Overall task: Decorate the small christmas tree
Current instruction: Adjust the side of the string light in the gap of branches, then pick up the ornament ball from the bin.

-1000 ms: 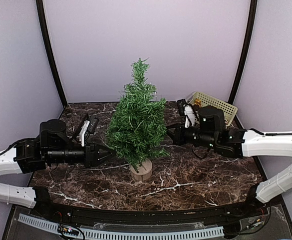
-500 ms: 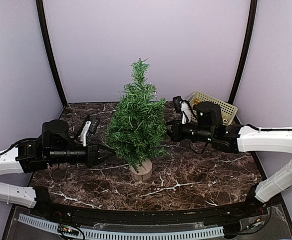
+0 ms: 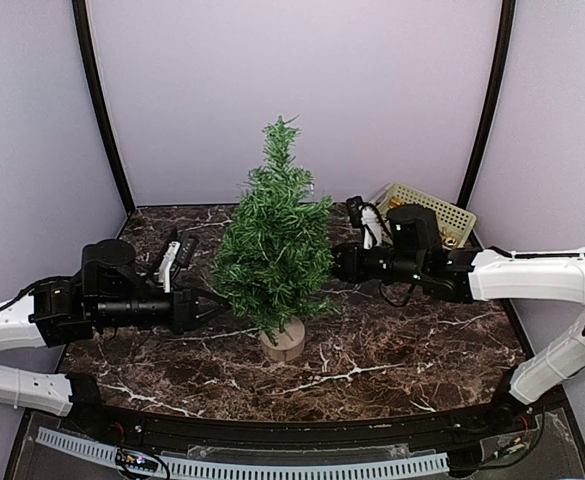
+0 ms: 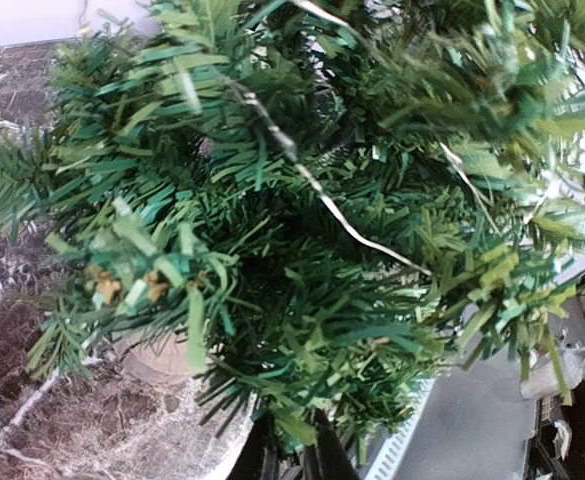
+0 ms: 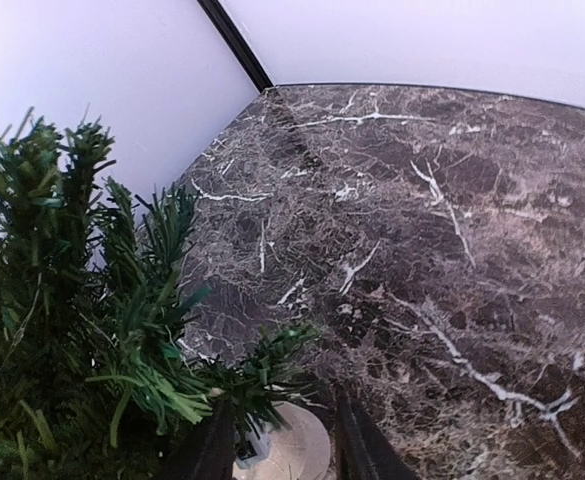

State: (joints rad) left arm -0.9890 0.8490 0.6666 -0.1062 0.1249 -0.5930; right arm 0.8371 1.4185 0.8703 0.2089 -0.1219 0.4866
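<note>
The tree [image 3: 275, 250] stands upright on its pale wooden stump [image 3: 284, 342], a little left of the middle of the marble table [image 3: 392, 370]. I am at it from both sides. My left gripper [image 3: 210, 305] is nosed into the lower branches on the left. In its wrist view the fingers [image 4: 260, 458] sit nearly together with a needle tip at the gap, and I cannot tell whether they are pinching it. A thin pale strand [image 4: 322, 200] lies across the branches just ahead of them. My right gripper [image 3: 338, 262] is at the right edge of the foliage, its fingers [image 5: 212, 450] spread, with a branch tip lying loosely between them and nothing clamped. A cream basket [image 3: 437, 212] sits in the far right corner.

My worry is the narrow stump. If either side closes on a branch and pulls, the tree may tip or slide. Pulling back carelessly could also snag that strand and drag it off.
</note>
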